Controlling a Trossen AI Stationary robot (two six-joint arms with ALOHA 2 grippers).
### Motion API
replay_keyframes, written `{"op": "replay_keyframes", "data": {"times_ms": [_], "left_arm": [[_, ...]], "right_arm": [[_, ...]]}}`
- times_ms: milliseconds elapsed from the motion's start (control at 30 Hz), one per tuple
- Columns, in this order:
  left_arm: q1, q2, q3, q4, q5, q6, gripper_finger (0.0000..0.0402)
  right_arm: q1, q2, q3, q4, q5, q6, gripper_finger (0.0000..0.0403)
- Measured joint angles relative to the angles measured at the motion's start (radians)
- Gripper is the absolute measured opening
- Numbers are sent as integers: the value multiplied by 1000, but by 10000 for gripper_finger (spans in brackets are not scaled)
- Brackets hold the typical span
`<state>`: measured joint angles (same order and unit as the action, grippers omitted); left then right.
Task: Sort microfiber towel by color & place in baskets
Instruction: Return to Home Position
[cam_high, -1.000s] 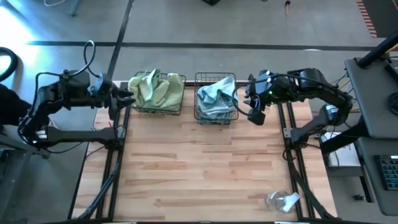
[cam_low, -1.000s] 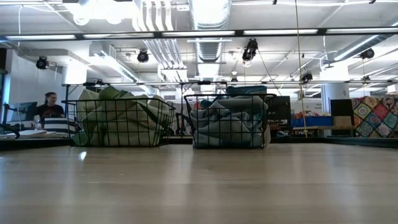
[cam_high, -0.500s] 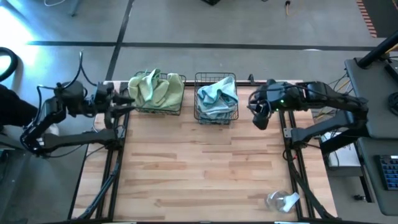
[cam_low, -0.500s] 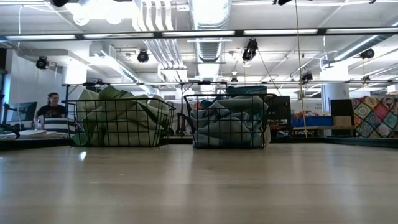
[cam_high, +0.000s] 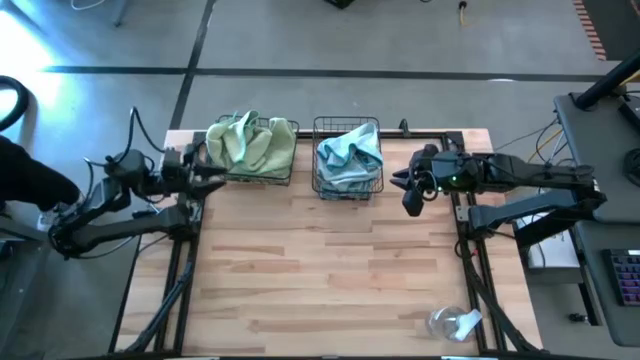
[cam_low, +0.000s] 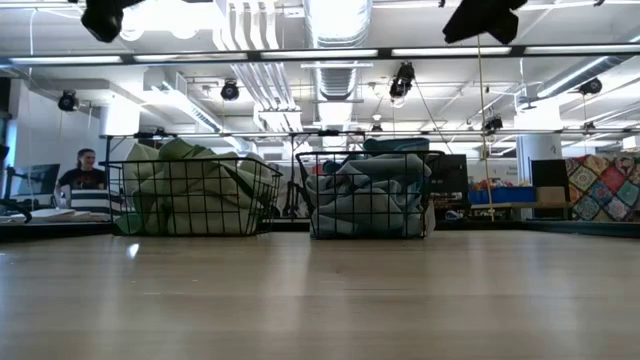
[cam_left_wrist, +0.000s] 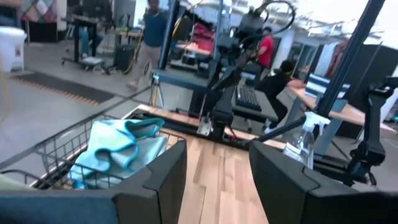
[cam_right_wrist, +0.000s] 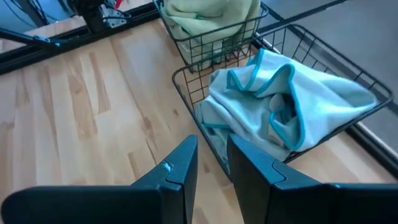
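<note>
Jaws parted and empty, left arm (cam_high: 128, 178) and right arm (cam_high: 520, 173) hover high, flanking the 2 baskets (cam_high: 346, 120).

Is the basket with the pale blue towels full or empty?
Full. Crumpled pale blue towels fill the basket to its rim in both high and low views.

No legible text, labels, brands or numbers in any view. Checked baskets (cam_high: 346, 122), towels (cam_high: 250, 146) and table (cam_high: 330, 270): nothing printed that can be read. Background room gear in the low and wrist views is too small or blurred to read.
</note>
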<state>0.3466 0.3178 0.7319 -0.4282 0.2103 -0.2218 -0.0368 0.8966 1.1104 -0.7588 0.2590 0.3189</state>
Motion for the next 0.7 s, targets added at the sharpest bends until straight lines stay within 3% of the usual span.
{"op": "replay_keyframes", "data": {"times_ms": [500, 700], "left_arm": [[0, -96, -290, 285, 39, -57, 159], [-1, -105, -368, 369, 70, -58, 159]], "right_arm": [[0, -133, -324, 445, -31, 11, 82], [0, -159, -407, 508, -30, 27, 82]]}}
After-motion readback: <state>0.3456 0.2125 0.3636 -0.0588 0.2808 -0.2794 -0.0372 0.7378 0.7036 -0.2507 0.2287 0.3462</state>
